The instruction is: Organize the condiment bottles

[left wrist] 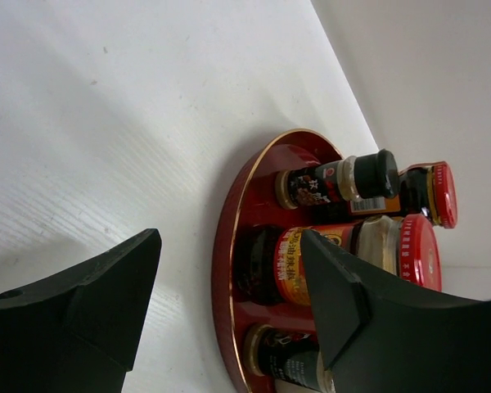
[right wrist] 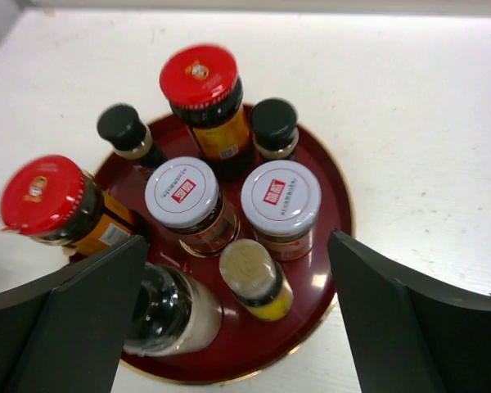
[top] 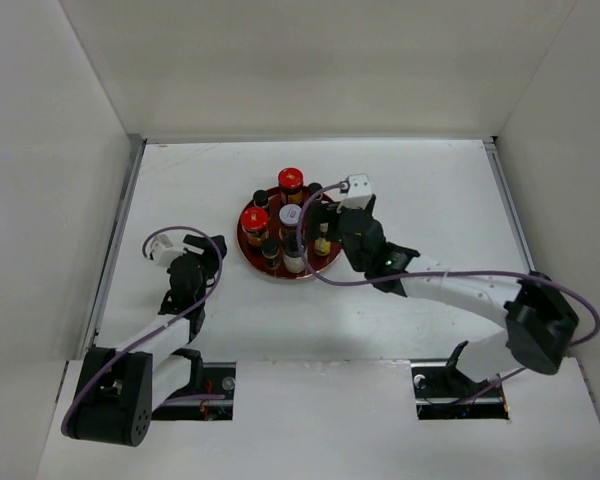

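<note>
The condiment bottles stand together on a round red tray [right wrist: 334, 176]. Two red-capped amber jars [right wrist: 200, 78] [right wrist: 41, 192] sit at the back and left. Two white-lidded jars [right wrist: 182, 192] [right wrist: 281, 196] fill the middle. Two small black-capped bottles [right wrist: 121, 127] [right wrist: 274, 123] stand behind them. A slim yellow tan-capped bottle [right wrist: 250, 270] and a dark-topped white bottle [right wrist: 168, 315] stand at the near rim. My right gripper [right wrist: 237, 246] hangs open over the yellow bottle, its fingers wide on either side and touching nothing. My left gripper [left wrist: 229, 237] is open and empty, left of the tray [top: 246, 246].
White walls enclose the white table on three sides. The tray [left wrist: 229, 221] lies at the table's middle, with my right arm [top: 450, 290] reaching to it from the right. My left gripper [top: 205, 250] rests low near the left side.
</note>
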Motion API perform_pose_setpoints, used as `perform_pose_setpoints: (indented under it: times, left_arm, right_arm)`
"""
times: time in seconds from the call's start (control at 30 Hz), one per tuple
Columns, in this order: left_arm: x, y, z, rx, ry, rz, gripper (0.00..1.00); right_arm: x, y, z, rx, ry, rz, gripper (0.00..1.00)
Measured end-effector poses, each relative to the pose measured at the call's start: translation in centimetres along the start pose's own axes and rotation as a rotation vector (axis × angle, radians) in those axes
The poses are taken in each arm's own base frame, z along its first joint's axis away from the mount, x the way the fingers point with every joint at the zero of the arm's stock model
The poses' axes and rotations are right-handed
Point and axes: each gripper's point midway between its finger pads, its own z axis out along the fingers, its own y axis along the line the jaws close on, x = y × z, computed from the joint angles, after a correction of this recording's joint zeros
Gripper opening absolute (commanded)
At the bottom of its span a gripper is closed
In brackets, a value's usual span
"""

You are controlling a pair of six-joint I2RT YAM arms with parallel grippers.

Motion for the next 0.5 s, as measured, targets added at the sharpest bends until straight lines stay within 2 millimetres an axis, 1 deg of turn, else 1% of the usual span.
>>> perform_pose_setpoints:
  times: [0.1,0.13,0.2,0.27,0.4,0.47,0.5]
  left_arm:
    - [0.3,0.6,0.2,-0.024,0.008,0.013,0.7]
    - [0.5,0.9,0.3,-0.036,0.015,0.02,0.71]
    - [0.9,1.5,0.7,-0.067,0.037,0.04,0.71]
    - [1.4,1.8,1.2,-0.099,0.064,0.062,0.71]
    - [1.6,1.4,2.0,-0.122,0.092,0.079,0.7]
    - [1.5,1.4,2.0,-0.124,0.093,0.08,0.69]
    - [1.5,1.4,1.9,-0.125,0.092,0.081,0.67]
  right_arm:
    - [-2.4,-1.9,-2.3,0.019,-0.078,0.054,1.0]
    - [-2.9,-2.7,-3.0,0.032,-0.102,0.078,1.0]
    - [-2.8,-4.8,-3.7,0.079,-0.131,0.111,1.0]
    - [-1.6,-7.1,-3.8,0.141,-0.129,0.128,1.0]
    - [2.3,-11.6,-3.3,0.262,-0.07,0.139,1.0]
    - [3.1,-13.0,-3.2,0.3,-0.054,0.149,1.0]
    - [3.2,-13.3,-3.2,0.308,-0.053,0.157,1.0]
